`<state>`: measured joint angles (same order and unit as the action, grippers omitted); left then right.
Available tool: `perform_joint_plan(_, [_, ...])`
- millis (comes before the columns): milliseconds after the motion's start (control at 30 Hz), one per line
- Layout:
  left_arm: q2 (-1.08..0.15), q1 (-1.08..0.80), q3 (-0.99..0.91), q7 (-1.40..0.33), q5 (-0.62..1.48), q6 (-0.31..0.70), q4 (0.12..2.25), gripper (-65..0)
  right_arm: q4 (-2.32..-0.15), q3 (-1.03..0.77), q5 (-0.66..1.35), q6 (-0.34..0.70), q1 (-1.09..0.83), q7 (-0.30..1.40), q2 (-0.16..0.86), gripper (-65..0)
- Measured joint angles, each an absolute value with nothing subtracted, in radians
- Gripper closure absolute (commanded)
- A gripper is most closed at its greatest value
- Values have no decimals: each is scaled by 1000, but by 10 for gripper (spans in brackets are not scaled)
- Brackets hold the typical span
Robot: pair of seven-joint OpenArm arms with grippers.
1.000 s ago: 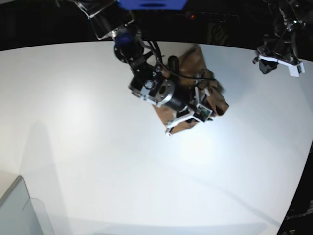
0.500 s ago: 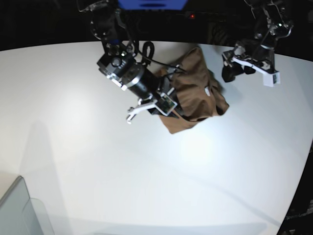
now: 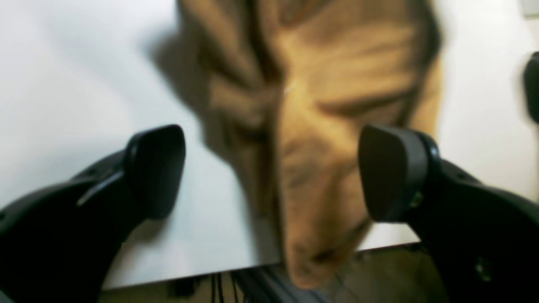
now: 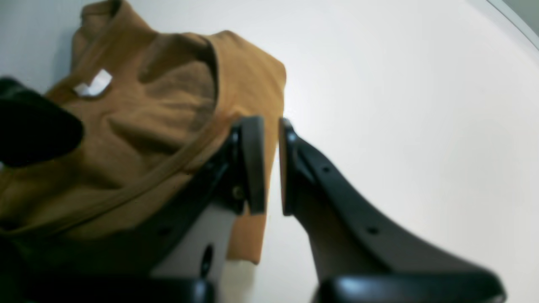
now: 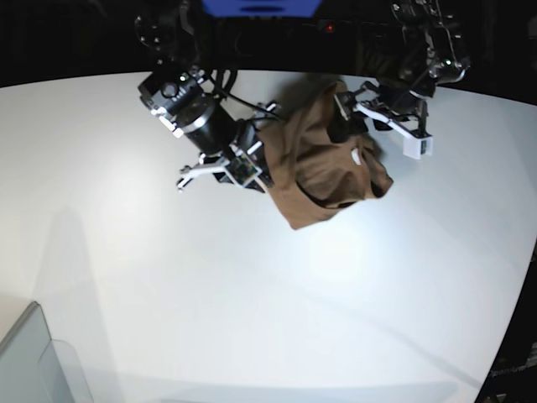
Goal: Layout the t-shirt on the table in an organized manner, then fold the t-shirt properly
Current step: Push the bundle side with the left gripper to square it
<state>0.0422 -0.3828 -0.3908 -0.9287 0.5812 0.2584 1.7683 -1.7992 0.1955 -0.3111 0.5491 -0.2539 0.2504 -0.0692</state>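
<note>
While the t-shirt lay bunched far across the table, its sleeves hidden, the left gripper gaped blurrily over it; the right gripper hung shut above its edge.

Dark surround beyond — grey translucent bin corner.

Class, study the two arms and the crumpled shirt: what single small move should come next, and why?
Probably lower the left gripper onto the t-shirt edge and close. Its jaws stand wide open above the bunched cloth at the table edge, gripping nothing, while the right gripper is shut at the shirt's other side.
</note>
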Motion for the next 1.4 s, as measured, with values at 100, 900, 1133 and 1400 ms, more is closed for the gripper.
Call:
perform_joint_plan(100, [47,-364,-392,-906,599,266,1733,-632,-1801,197,-311,549,-268,249,-58,-48])
perform_joint_plan(900, [30,-208,-380,-906,635,279,1512,-2,-1836,157,-311,550,-332,249,-47,-48])
perform_joint_plan(1133, [-80,-154,-292,-931,611,276,1505,-1,-1861,53,-310,550,-336,247,-44,-48])
perform_joint_plan(1400, [-317,15,35,-934,577,253,1490,-1,-1861,-68,-311,549,-366,245,-47,-48])
